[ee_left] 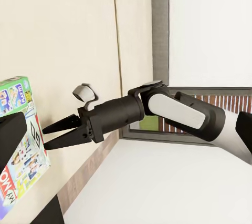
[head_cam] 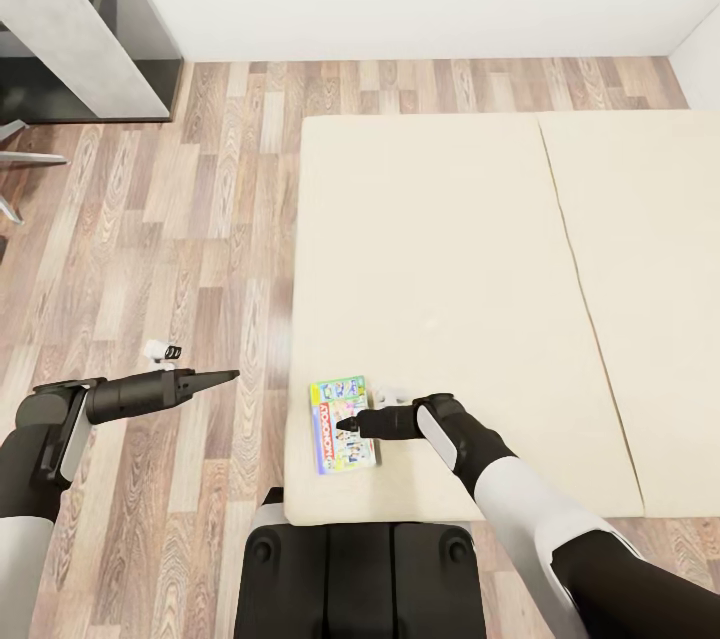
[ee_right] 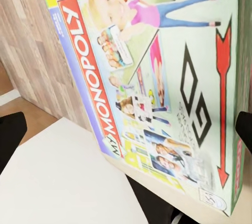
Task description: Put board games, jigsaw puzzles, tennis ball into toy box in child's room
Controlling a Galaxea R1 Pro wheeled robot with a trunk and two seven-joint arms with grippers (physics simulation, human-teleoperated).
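Right gripper (head_cam: pixel 349 424): poised over the right half of the board game (head_cam: pixel 343 424), fingertips spread apart with the box face showing between them in the right wrist view; whether the tips touch the cardboard cannot be told. The left wrist view confirms the two tapered fingers (ee_left: pixel 62 124) parted and pointing at the box.

Board game: flat "My Monopoly" box (ee_right: pixel 157 82), lying near the bed's (head_cam: pixel 450 249) near-left corner, its long side running along the bed's left edge, almost flush with it.

Left gripper (head_cam: pixel 222 378): held out over the wood floor (head_cam: pixel 190 219), well apart from the bed, fingers spread wide apart, nothing in them.

Dark grey side unit (head_cam: pixel 80 29) stands off at the room's far-left.

Risk, as judged: the box is thin and flat on a soft mattress, so the fingers may find no edge to bite. A push from the right could slide it over the left edge onto the floor. A grip on one edge alone might let it swing or slip on lifting.
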